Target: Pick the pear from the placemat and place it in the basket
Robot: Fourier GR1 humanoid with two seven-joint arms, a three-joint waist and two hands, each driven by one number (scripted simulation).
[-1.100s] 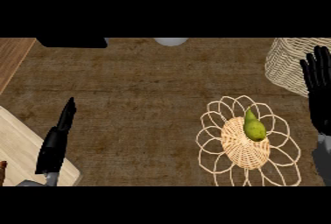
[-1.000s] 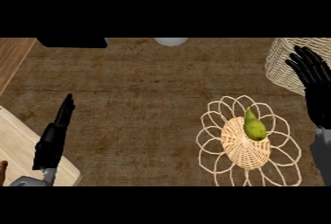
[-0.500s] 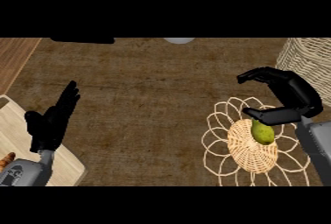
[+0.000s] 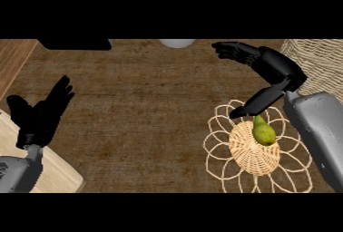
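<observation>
Pear (image 4: 264, 133): lies on the middle of the woven placemat (image 4: 249, 159), not grasped.
Right hand (image 4: 271, 65): beyond the pear, fingers arched apart, thumb near the pear's top, holding nothing.
Basket (image 4: 320, 61): worktop's (image 4: 147, 113) far right corner.
Left hand (image 4: 39, 120): released, fingers up, at left.

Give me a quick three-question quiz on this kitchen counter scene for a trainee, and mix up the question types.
1. True or false: the pear lies in the basket.
2. Which hand is nearer the pear? A) the left B) the right
3. Fill in: the pear rests on the woven ___.

Key:
1. False. It is not in the basket, which stands apart at the view's upper right.
2. B. The right hand has its thumb close to the pear's top and its fingers spread, holding nothing. The left hand rests open at the view's left.
3. placemat
</observation>
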